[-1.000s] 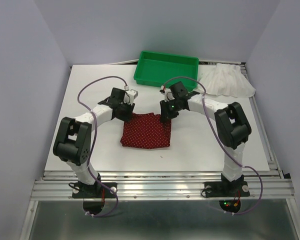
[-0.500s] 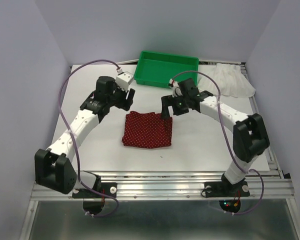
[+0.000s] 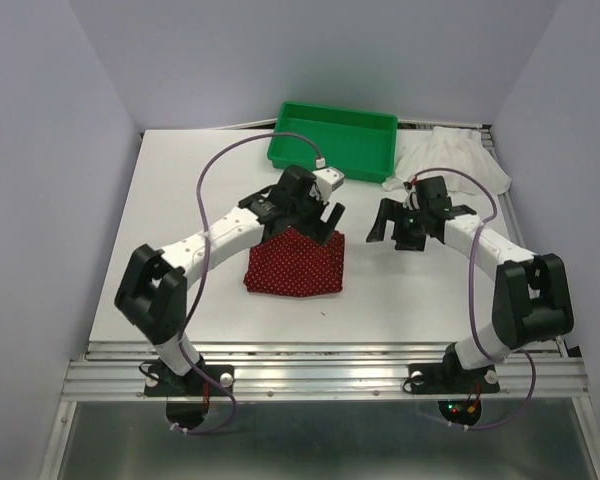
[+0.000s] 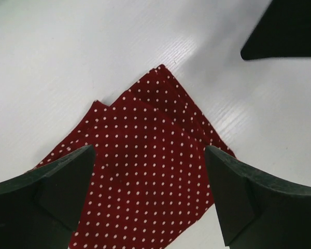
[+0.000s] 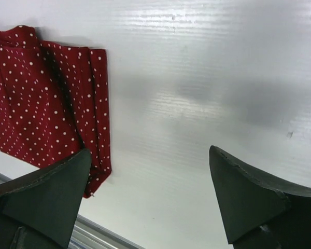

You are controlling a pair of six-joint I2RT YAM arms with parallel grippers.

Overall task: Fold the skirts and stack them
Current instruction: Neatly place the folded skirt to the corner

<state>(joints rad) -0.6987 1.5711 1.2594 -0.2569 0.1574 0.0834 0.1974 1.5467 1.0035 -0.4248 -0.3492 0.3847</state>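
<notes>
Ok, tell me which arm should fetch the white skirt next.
Right. Its open gripper is nearer the white skirt at the far right corner; the left gripper hangs over the red skirt, farther off.

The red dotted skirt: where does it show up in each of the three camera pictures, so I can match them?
Top external: the red dotted skirt lies folded near the picture's centre.
Left wrist: the skirt fills the lower middle, one corner pointing up.
Right wrist: the skirt sits along the left side.
Shared landmark: the white table beneath it, bare beside the cloth in every view.
</notes>
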